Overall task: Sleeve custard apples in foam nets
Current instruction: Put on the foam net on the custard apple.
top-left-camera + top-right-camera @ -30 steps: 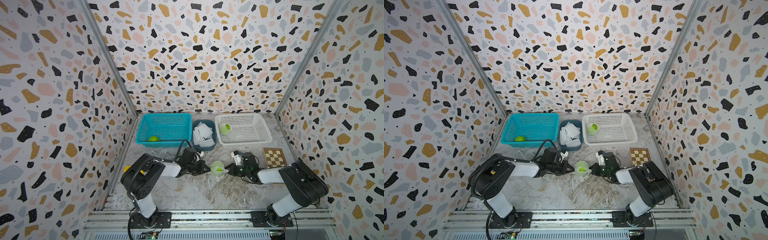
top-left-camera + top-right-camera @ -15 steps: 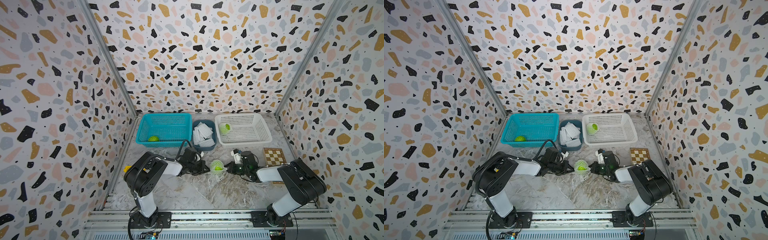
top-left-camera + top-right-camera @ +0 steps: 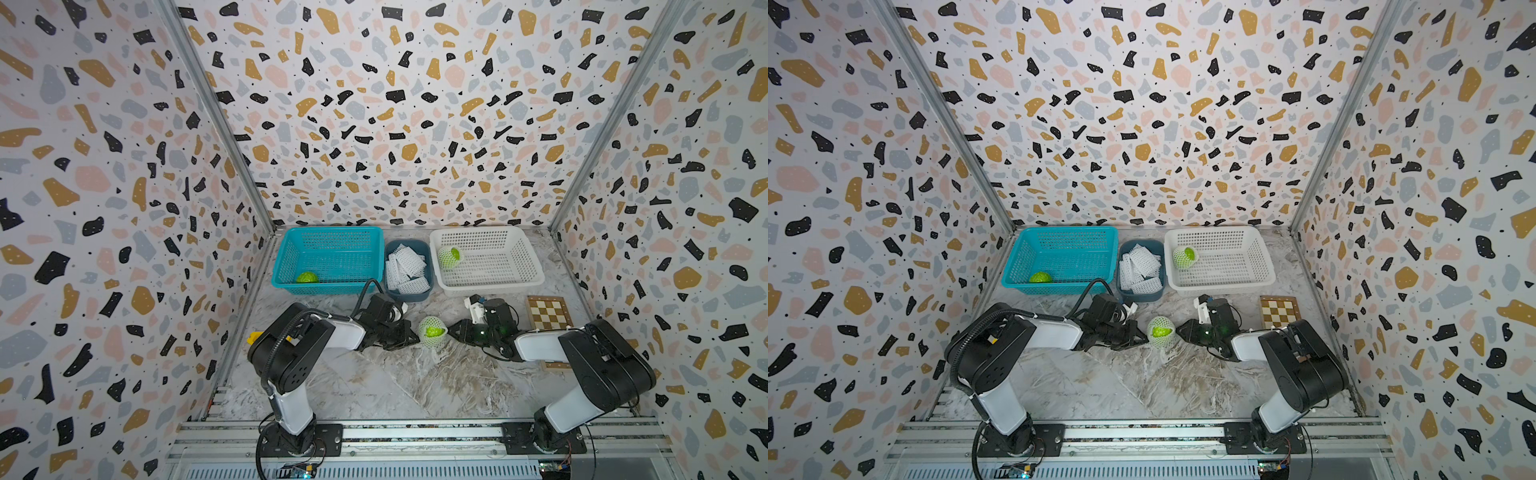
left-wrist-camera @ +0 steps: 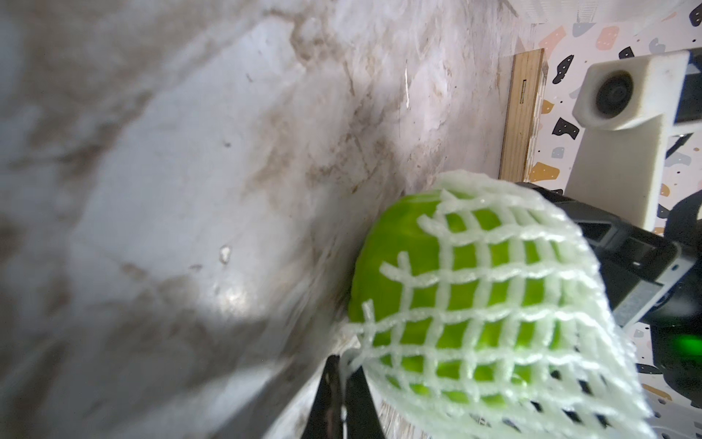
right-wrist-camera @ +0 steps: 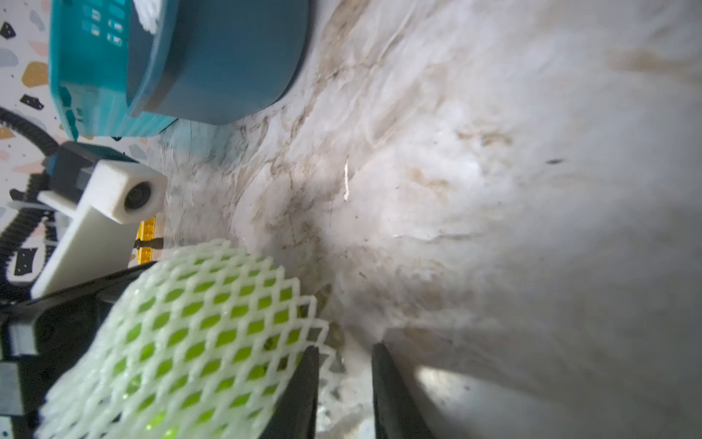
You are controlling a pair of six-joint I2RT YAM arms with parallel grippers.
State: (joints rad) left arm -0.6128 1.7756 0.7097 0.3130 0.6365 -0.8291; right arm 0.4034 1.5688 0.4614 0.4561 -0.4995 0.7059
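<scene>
A green custard apple (image 3: 432,331) lies mid-table inside a white foam net (image 4: 494,304), its bare end showing in the left wrist view. My left gripper (image 4: 343,363) is shut on the net's edge on the fruit's left side. My right gripper (image 5: 345,346) is on the fruit's right side, open, with the net's rim (image 5: 319,330) just touching one finger and not pinched. A bare custard apple (image 3: 306,277) sits in the blue basket (image 3: 332,237). A netted custard apple (image 3: 449,256) sits in the white basket (image 3: 498,241). Spare foam nets (image 3: 405,268) fill a dark blue tub.
The three containers line the back wall, close behind both wrists. A wooden checkerboard (image 3: 548,312) lies at the right, partly under my right arm. A small yellow piece (image 3: 253,337) lies by the left wall. Patterned walls enclose the table on three sides.
My right gripper's jaws have parted and let go of the net. The netted fruit has shifted slightly toward the back. The left gripper stays shut on the net.
</scene>
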